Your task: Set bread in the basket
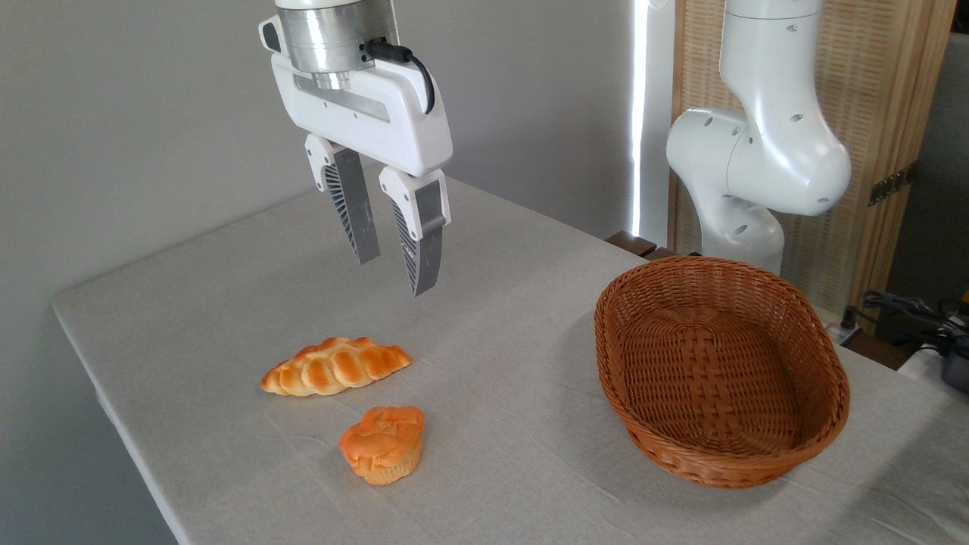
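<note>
Bread (383,444) lies on the table (227,318), well below the spread, empty jaws.

Woven wicker basket (719,371), matt cloth table (530,318), glossy plastic gripper (394,276)

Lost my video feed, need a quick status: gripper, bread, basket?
Gripper open, empty, high above table. Bread on cloth, untouched, braided loaf just behind it. Basket empty, path clear.
</note>
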`<state>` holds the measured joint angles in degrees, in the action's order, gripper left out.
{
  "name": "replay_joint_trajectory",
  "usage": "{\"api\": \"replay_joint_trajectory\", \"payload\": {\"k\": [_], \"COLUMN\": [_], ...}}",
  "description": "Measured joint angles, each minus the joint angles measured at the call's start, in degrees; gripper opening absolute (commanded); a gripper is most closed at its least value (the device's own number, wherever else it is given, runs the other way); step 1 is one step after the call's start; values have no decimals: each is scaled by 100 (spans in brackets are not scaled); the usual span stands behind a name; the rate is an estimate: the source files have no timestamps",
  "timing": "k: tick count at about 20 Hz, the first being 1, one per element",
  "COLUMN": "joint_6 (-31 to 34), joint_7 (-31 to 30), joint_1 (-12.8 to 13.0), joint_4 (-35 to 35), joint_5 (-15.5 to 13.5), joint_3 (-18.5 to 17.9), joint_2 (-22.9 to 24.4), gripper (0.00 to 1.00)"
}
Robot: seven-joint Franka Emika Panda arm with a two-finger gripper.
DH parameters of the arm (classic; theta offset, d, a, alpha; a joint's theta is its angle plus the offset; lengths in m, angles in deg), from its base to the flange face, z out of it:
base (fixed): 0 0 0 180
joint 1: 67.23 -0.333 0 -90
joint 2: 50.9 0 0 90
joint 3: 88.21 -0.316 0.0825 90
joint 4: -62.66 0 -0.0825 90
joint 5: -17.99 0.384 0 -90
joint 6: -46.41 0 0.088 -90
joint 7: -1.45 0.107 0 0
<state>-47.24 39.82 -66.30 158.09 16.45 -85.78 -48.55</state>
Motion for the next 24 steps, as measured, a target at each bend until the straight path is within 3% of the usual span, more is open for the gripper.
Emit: {"api": "replay_joint_trajectory", "payload": {"k": [6, 14, 20, 24], "joint_6": [-280, -1161, -2522, -3011], "joint_7": [0, 9, 61, 61], "joint_1": [2, 0, 23, 62], "joint_4": [81, 994, 1927, 2173], "joint_5": [0, 9, 9, 9], "joint_3": [0, -177, -251, -204], "joint_2": [3, 252, 205, 86], "gripper": [100, 100, 100, 100]}}
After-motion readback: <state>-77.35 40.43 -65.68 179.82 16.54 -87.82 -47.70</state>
